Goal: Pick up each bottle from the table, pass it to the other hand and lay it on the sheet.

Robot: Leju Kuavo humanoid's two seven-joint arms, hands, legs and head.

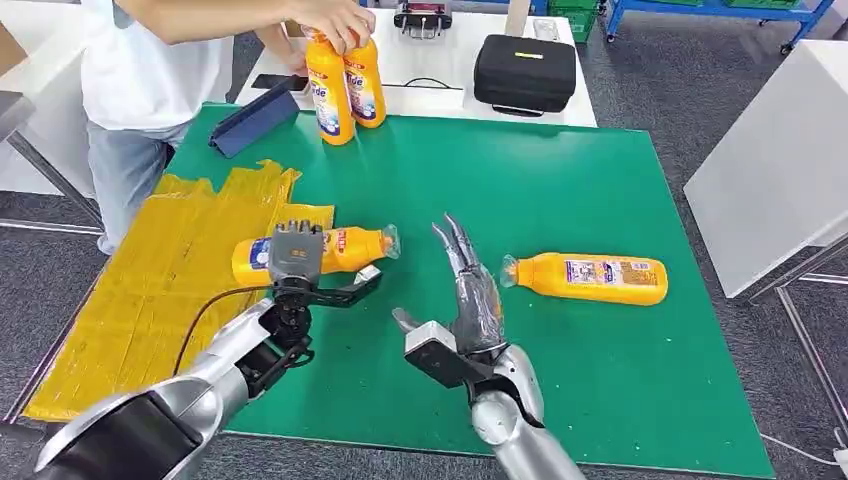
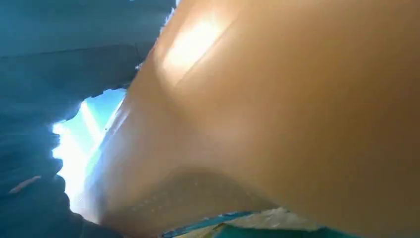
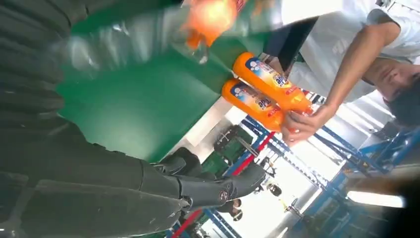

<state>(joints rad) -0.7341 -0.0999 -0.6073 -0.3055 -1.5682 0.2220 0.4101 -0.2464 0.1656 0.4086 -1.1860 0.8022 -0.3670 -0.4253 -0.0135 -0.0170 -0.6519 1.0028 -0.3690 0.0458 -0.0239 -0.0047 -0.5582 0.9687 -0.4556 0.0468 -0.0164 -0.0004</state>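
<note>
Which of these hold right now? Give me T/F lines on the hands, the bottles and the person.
1. The left hand holds an orange bottle lying sideways. True.
2. The right hand grips a bottle. False: it holds nothing, fingers stretched out, apart from the lying bottle beside it on the green mat.
3. A person's hand rests on top of two upright bottles at the mat's far edge. True.
4. The held bottle lies fully on the yellow sheet. False: its cap end is over the green mat.
5. A black case sits on the white table beyond the mat. True.
</note>
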